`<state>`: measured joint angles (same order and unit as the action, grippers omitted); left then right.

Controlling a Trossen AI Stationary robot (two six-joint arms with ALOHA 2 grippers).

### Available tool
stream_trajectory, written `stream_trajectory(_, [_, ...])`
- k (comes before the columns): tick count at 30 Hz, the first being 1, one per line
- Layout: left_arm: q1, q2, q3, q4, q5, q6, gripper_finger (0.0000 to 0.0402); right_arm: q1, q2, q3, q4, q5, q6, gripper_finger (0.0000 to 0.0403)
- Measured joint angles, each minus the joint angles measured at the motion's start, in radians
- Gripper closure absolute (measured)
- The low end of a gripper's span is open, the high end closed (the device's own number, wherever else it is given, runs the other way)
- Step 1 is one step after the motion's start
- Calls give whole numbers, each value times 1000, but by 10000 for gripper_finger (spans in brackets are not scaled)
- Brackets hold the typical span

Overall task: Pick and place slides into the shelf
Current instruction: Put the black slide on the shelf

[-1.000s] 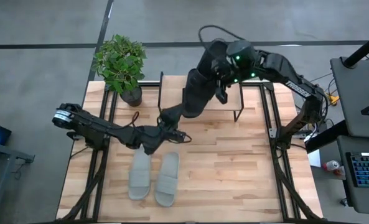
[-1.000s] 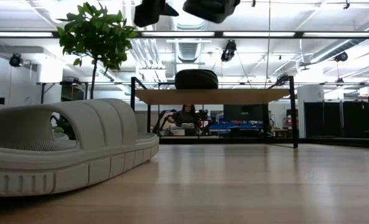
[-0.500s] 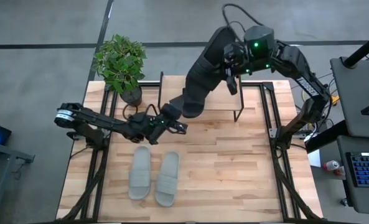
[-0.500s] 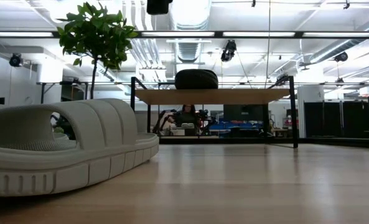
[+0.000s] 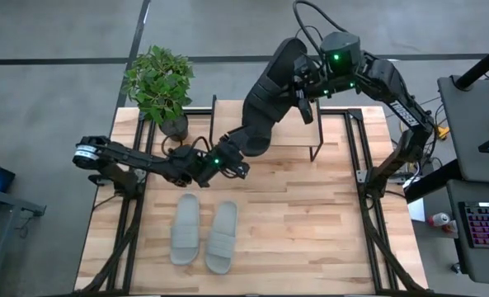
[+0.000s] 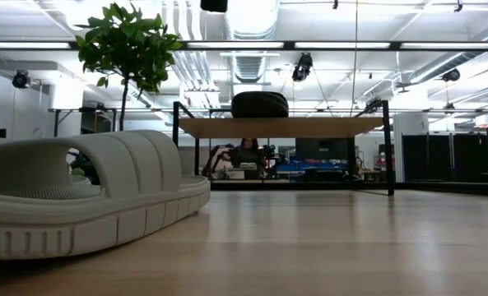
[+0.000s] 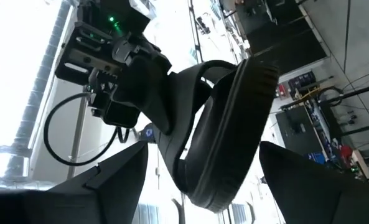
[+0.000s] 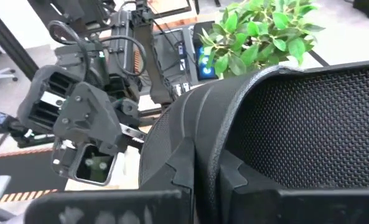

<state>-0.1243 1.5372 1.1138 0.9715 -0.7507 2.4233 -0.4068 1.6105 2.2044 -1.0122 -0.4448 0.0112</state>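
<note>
My right gripper (image 5: 307,82) is shut on a black slide (image 5: 265,99) high above the table's far side; the slide slants down toward my left gripper (image 5: 230,158). My left gripper is open, its fingers (image 7: 109,180) wide apart on either side of the slide's lower end (image 7: 215,186), apart from it. A second black slide (image 6: 260,104) rests sole-down on the shelf's plank top (image 6: 281,127). The two pale grey slides (image 5: 186,229) (image 5: 222,237) lie side by side on the table near its front; one (image 6: 79,197) fills the low view's left. My right gripper holds the black slide by its strap's edge, about midway along, pinched between the two fingers, which come at it from the right and lie across it. The slide is lifted clear and hangs slanting, its lower end (image 5: 251,144) toward the near left.
A potted plant (image 5: 160,87) stands at the table's far left corner, beside the shelf's black frame (image 5: 213,111). Bare wood (image 5: 310,223) lies to the right of the grey slides. Desks with keyboards (image 5: 483,223) stand off the table's right edge.
My right gripper has risen with the black slide, lifting it out of the low view's top. My left gripper has moved toward the far edge and tipped upward, following the slide's lower end.
</note>
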Motion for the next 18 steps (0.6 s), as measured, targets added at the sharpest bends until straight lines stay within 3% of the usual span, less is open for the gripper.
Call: stream_trajectory(18, [14, 0, -7, -3, 5, -7, 111, -2, 77, 86, 21, -34, 14, 390])
